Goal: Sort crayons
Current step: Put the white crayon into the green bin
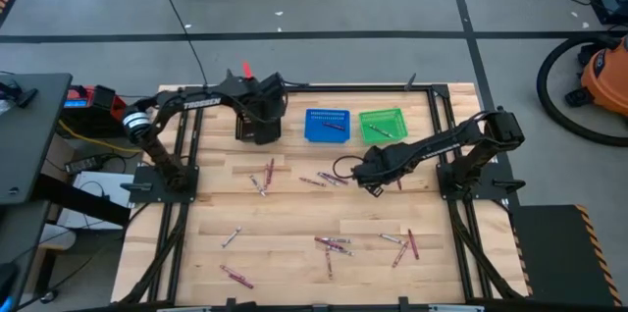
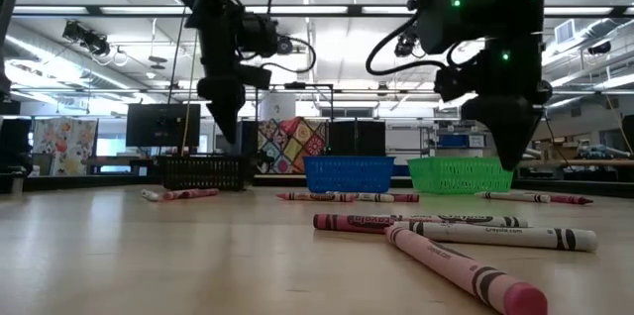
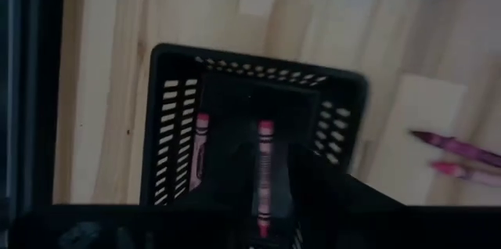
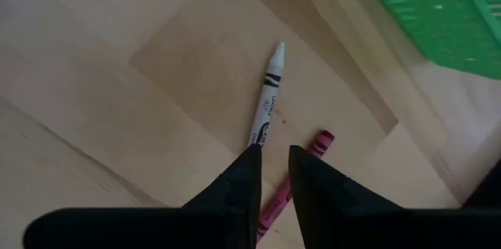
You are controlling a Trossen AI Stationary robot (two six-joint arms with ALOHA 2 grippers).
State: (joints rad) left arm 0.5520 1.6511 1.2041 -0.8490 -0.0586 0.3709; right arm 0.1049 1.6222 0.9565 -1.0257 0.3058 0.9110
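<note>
My left gripper (image 1: 257, 121) hangs over the black mesh basket (image 3: 172, 124) at the table's far side, part open and empty. Two red crayons lie on the basket's floor. My right gripper (image 4: 274, 155) is at mid-table, in front of the green basket (image 1: 383, 124). It points down with a narrow gap between its fingers and holds nothing. Just past its fingertips a pale grey crayon (image 4: 266, 100) and a magenta one (image 4: 315, 146) lie flat on the wood. The low view shows this gripper (image 2: 515, 157) above the table. My left gripper has its two fingers pointing down, part open, above one red crayon. The crayon lies level on the basket floor, beside the other one.
A blue basket (image 1: 327, 124) stands between the black and green ones, the black with two crayons inside, the green with one. Loose crayons lie scattered at mid-table (image 1: 329, 180), left of centre (image 1: 263, 177) and near the front (image 1: 334, 244), (image 1: 404, 243), (image 1: 235, 276).
</note>
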